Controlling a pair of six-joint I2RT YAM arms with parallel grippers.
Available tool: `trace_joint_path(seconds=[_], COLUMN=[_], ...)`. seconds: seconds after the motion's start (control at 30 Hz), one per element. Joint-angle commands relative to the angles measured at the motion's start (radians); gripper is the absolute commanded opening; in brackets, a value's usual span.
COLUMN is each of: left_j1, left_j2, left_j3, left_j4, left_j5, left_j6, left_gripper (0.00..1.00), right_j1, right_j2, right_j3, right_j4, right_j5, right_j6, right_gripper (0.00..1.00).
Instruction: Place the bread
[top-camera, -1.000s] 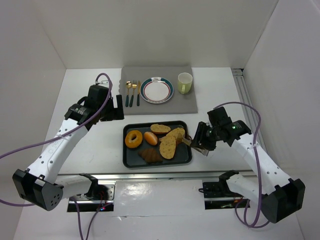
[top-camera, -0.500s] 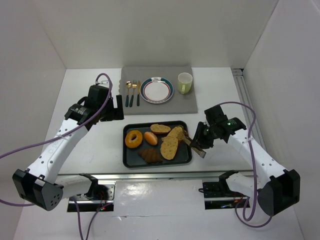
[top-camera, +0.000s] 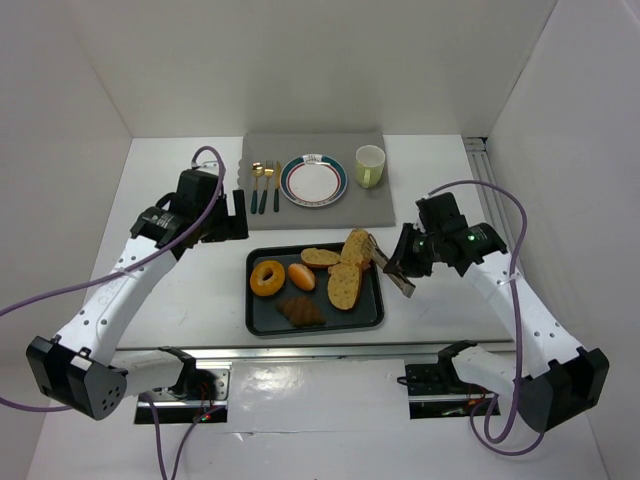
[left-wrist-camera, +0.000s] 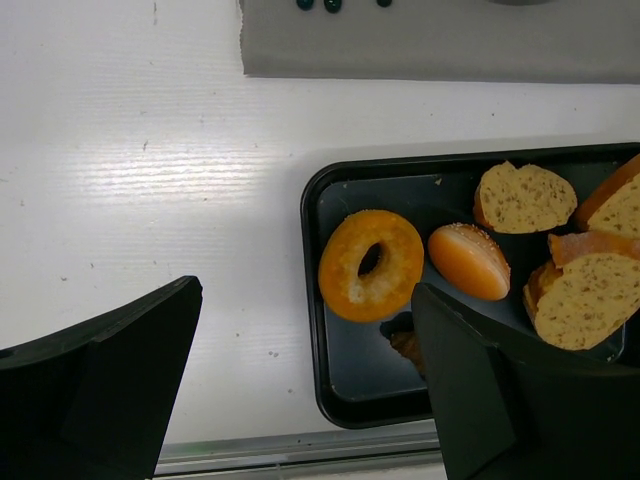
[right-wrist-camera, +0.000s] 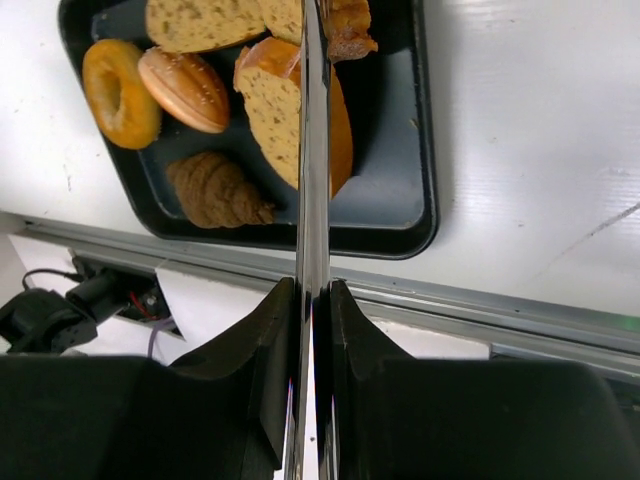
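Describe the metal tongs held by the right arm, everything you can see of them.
The tongs are thin, shiny metal; the right wrist view shows them edge-on, both blades squeezed almost together. The right gripper is shut on them partway along. They reach over the black tray, and their tips pinch a brown-crusted bread slice toward the tray's far right, apparently raised off the others.

Here it is: an oval seeded bread slice with a golden-brown crust (top-camera: 357, 246), tipped up on its edge and pinched at the far tips of the slim metal tongs (right-wrist-camera: 313, 150). The right claw (right-wrist-camera: 312, 295) squeezes those tongs tight. The slice sits just ahead and left of the claw.
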Motion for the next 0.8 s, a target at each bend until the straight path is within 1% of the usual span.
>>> trace_joint_path(seconds=[0.0,0.1,0.27,0.43,0.57,0.63,0.73,0.77], left_j1=[0.013,0.033,0.052,0.062,0.072,0.072,0.094,0.094], left_j2=[0.002,0.012,0.012,0.003,-0.018,-0.018,-0.018,-0.029], left_j3=[0.024,0.014,0.004,0.004,-0.009,-0.009,-0.009,-0.009], left_j4=[0.028,0.028,0.028,0.028,0.028,0.028,0.037,0.038], left_j5=[-0.025,-0.007,-0.007,0.002,0.002,0.021,0.054,0.054], left_j6=[-0.02,-0.021,-0.03,-0.039,-0.039,-0.05,-0.05,-0.05], left_gripper=[1.0,1.0,1.0,1.0,1.0,1.0,1.0,1.0], right_j1=[-0.006,-0.006,0.004,0.033,0.033,0.033,0.042,0.042], right_j2=[-0.002,0.021,0.079,0.148,0.231,0.312,0.47,0.499], right_j3=[0.075,0.123,0.195,0.229,0.296,0.342,0.459,0.477], right_j4=[-0.002,-0.002,0.073,0.223,0.357,0.412,0.484,0.484], right_j5=[-0.04,-0.063,-0.101,-0.101,-0.092,-0.07,-0.058,-0.058], right_j6=[-0.041,-0.064,-0.084,-0.084,-0.097,-0.119,-0.145,-0.145], right_gripper=[0.03,0.03,0.03,0.03,0.03,0.03,0.03,0.03])
